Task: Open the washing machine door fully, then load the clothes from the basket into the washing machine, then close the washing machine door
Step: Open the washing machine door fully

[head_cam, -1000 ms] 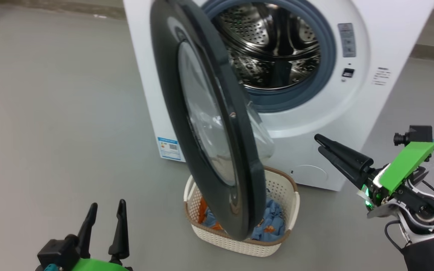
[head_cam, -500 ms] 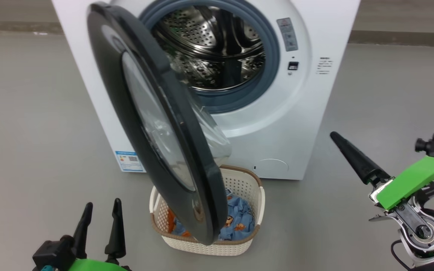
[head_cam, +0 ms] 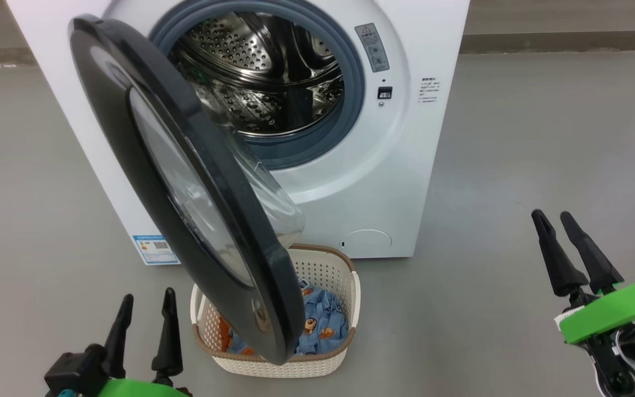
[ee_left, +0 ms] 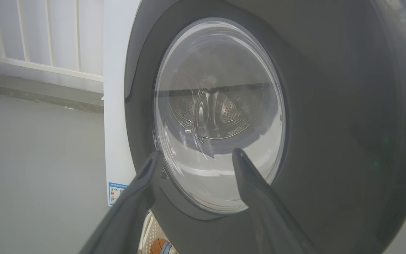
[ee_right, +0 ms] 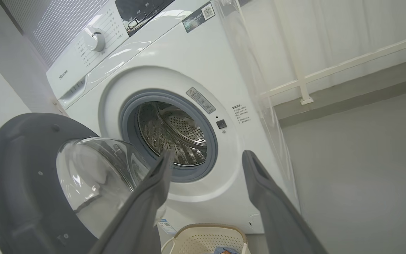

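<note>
The white washing machine (head_cam: 405,165) stands ahead, its steel drum bare. Its black round door (head_cam: 146,138) hangs partly open, swung out over the cream basket (head_cam: 345,286) on the floor in front. Light blue clothes (head_cam: 320,325) with bear prints lie in the basket, half hidden by the door. My left gripper (head_cam: 146,300) is open at the lower left, apart from the door's outer face (ee_left: 330,106), fingers toward its glass. My right gripper (head_cam: 552,216) is open at the lower right, apart from the machine (ee_right: 174,60), and holds nothing.
Grey floor (head_cam: 543,138) spreads on both sides of the machine. A blue label (head_cam: 155,249) sits low on the machine's front left. A pale wall with a rail (ee_right: 347,63) runs behind.
The camera has swung right, shifting the machine left in the picture. My right gripper has drawn back and down to the lower right, its fingers now pointing up. The left gripper holds its place.
</note>
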Motion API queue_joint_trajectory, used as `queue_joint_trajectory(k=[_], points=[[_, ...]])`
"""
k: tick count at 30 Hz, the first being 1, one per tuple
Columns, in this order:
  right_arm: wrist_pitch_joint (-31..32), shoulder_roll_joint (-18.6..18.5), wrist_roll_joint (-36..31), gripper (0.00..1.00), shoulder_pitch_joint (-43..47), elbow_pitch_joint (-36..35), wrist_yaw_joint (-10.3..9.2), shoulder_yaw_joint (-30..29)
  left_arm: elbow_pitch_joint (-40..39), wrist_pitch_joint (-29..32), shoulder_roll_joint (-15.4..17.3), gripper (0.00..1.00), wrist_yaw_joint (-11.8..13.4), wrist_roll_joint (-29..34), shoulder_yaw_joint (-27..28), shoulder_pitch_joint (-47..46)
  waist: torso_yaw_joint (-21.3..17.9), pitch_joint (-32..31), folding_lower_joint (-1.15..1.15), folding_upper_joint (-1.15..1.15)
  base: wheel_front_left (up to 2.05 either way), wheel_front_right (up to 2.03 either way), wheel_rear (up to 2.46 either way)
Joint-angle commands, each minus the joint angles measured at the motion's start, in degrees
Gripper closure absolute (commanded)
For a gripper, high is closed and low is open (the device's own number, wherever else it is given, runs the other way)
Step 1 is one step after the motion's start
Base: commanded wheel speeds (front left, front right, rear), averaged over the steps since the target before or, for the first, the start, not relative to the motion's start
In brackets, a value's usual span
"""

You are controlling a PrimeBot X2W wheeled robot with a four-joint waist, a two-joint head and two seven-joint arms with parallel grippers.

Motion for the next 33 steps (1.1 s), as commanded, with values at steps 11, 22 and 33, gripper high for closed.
queue_joint_trajectory(k=[11, 22, 33], points=[[-4.62, -0.01, -12.67, 0.00, 1.69, 6.34, 0.47, 0.03, -2.83, -0.73, -0.12, 0.00, 1.11, -0.01, 2.09, -0.63, -1.25, 0.02, 0.00, 0.00, 0.00, 0.00, 0.00], [-4.75, 2.00, -20.64, 0.00, 1.91, 7.34, 0.47, -3.15, -2.80, -0.78, -0.48, 0.00, 1.03, 0.35, 1.89, -0.88, -1.06, 0.45, 0.00, 0.00, 0.00, 0.00, 0.00], [-4.76, 3.09, -24.61, 0.00, 2.26, 7.31, 0.47, -5.23, -2.34, -0.80, -0.51, 0.00, 0.73, 0.89, 1.68, -1.01, -0.67, -0.12, 0.00, 0.00, 0.00, 0.00, 0.00]])
